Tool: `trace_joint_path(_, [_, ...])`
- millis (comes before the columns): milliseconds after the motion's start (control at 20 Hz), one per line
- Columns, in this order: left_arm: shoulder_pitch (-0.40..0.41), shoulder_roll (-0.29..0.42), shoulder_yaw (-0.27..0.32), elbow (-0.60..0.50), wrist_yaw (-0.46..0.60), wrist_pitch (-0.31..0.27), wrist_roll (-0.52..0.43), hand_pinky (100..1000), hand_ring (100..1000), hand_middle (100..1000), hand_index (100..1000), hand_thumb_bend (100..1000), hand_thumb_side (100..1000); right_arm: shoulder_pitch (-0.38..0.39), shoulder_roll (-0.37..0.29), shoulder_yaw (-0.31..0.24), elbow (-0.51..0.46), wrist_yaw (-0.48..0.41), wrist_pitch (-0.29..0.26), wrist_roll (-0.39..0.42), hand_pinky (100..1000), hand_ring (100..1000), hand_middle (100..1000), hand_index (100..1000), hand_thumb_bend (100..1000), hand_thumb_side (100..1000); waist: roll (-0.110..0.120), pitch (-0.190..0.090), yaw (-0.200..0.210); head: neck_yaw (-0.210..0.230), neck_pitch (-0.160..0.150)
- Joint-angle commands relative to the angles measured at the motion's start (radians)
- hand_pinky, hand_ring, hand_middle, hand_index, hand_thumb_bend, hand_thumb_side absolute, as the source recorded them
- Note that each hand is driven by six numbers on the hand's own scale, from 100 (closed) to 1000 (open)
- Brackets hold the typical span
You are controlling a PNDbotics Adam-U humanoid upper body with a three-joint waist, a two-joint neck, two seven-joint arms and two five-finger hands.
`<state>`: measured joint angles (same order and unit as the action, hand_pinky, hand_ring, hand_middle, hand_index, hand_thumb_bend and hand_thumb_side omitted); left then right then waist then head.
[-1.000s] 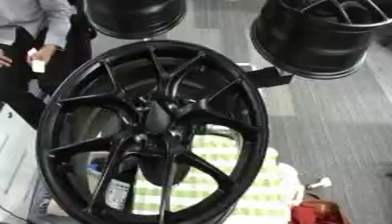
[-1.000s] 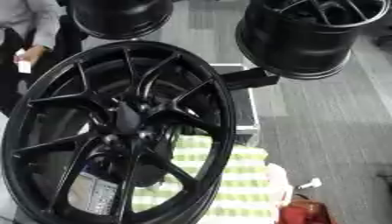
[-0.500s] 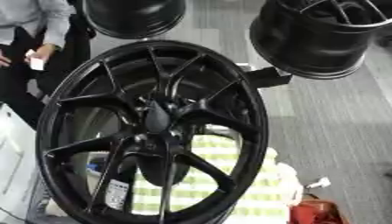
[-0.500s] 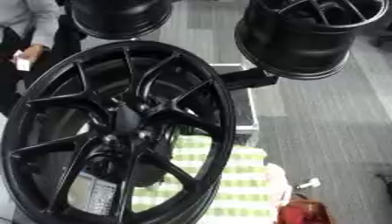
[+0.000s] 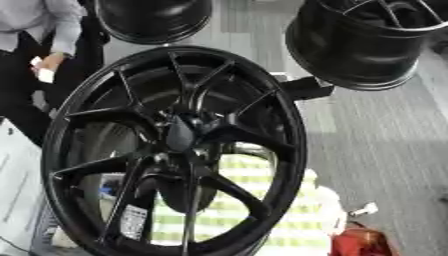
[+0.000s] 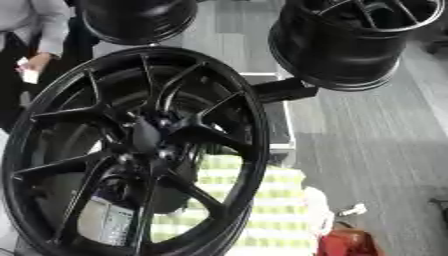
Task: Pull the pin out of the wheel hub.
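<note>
No hands in either view, so finger state unknown. Wheel hub [image 5: 181, 134] stood upright, centre frame, same as one second earlier. Pin not discernible at centre. No progress readable.

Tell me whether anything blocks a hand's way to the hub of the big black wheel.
Nothing visible covers the hub of the front wheel; its face is open toward the camera. No robot hand shows in either view, and no pin can be made out.
</note>
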<state>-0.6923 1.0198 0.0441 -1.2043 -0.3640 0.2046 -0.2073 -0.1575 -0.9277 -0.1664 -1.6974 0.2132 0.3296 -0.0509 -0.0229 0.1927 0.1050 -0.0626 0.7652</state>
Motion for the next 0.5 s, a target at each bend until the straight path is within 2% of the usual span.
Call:
trace_joint_path(50, [0.030,0.017,0.051,-0.218,0.206,-0.038,0.264,749,735,727,760,210,572,-0.008,-0.027,-0.018,-0.036,-0.007,-0.005,-0.015,855,803,697,744,100,657,0.000,-0.011,0.002,-0.007,0.005])
trace_joint_path(150, [0.082,-0.006,0.056,-0.372,0.347,-0.067,0.457,741,727,719,756,216,576,-0.011,-0.026,-0.018,-0.058,-0.015,-0.009,-0.033,851,804,699,746,100,646,-0.002,-0.009,0.002,-0.008,0.005])
trace_joint_path(250, [0.138,-0.049,0.058,-0.532,0.472,-0.105,0.609,741,732,723,767,251,596,-0.013,-0.024,-0.016,-0.089,-0.024,-0.016,-0.058,847,805,703,749,100,628,-0.005,-0.006,0.001,-0.008,0.004])
trace_joint_path(400, [0.226,-0.137,0.064,-0.735,0.600,-0.142,0.757,738,727,718,766,270,608,-0.011,-0.018,-0.015,-0.156,-0.045,-0.029,-0.121,841,806,709,755,100,597,-0.009,-0.002,-0.003,-0.003,-0.004])
trace_joint_path(500, [0.274,-0.186,0.068,-0.781,0.632,-0.184,0.796,740,729,718,766,280,617,-0.005,-0.014,-0.013,-0.206,-0.059,-0.034,-0.175,835,807,714,759,100,609,-0.011,0.002,-0.006,-0.002,-0.008])
